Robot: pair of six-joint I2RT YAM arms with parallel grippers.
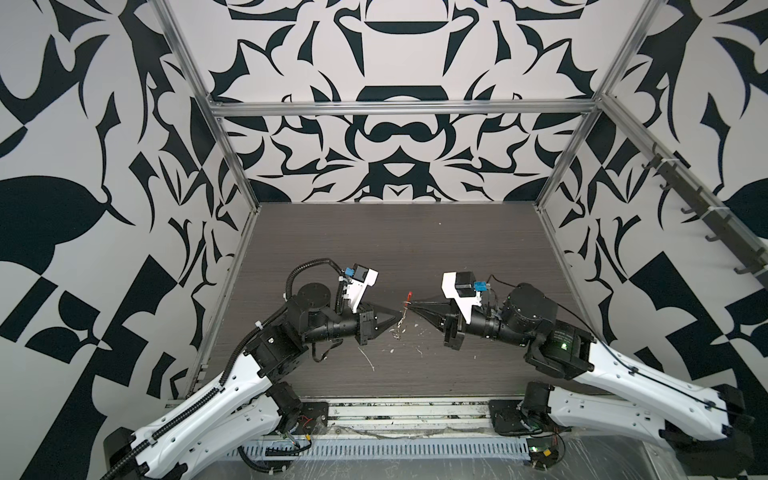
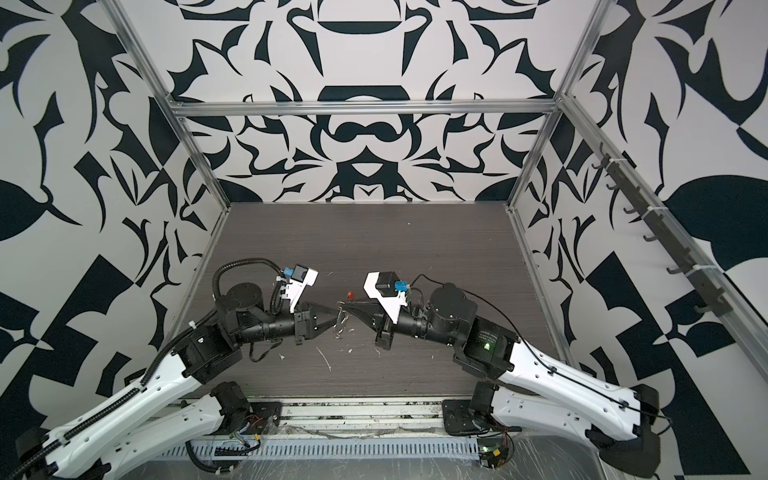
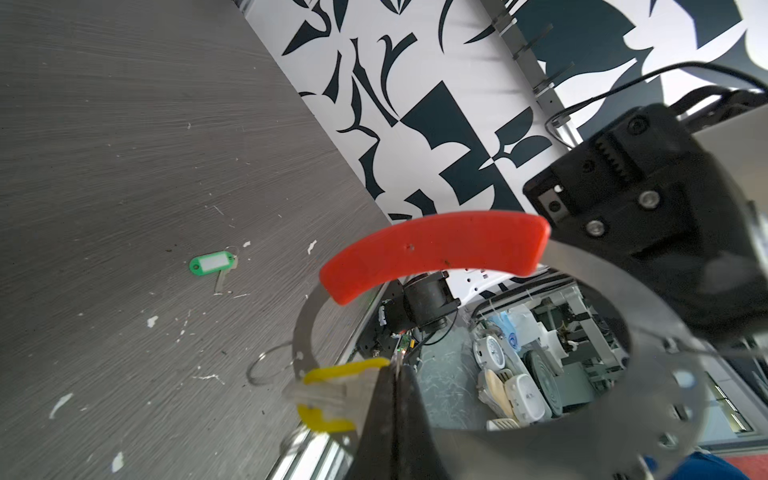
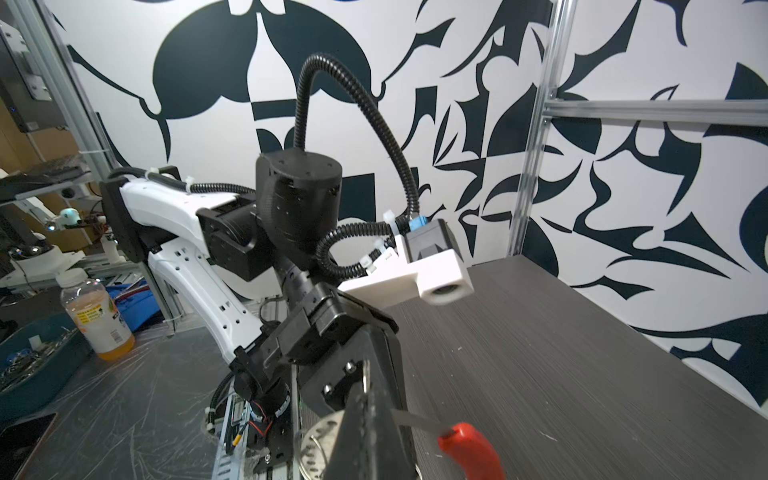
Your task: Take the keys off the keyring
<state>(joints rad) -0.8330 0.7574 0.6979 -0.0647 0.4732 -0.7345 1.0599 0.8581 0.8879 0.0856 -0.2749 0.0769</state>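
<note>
The keyring (image 3: 681,374), a thin grey metal hoop with a curved red section (image 3: 436,249), is held up above the table between my two grippers. My right gripper (image 4: 365,386) is shut on its metal band beside the red section (image 4: 469,453). My left gripper (image 3: 397,365) is shut, with a thin metal edge between its fingers, on the key with the yellow tag (image 3: 328,399), which hangs blurred at the hoop's rim. The key with the green tag (image 3: 212,266) lies loose on the table. In both top views the grippers (image 1: 401,312) (image 2: 347,306) meet tip to tip mid-table.
The dark wood-grain table (image 1: 415,249) carries white flecks and scratches (image 1: 370,361). Aluminium frame posts and patterned walls close three sides. A rail of hooks (image 1: 698,216) runs along the right wall. A cable duct (image 1: 374,451) lines the front edge. An orange drink bottle (image 4: 99,316) stands off the table.
</note>
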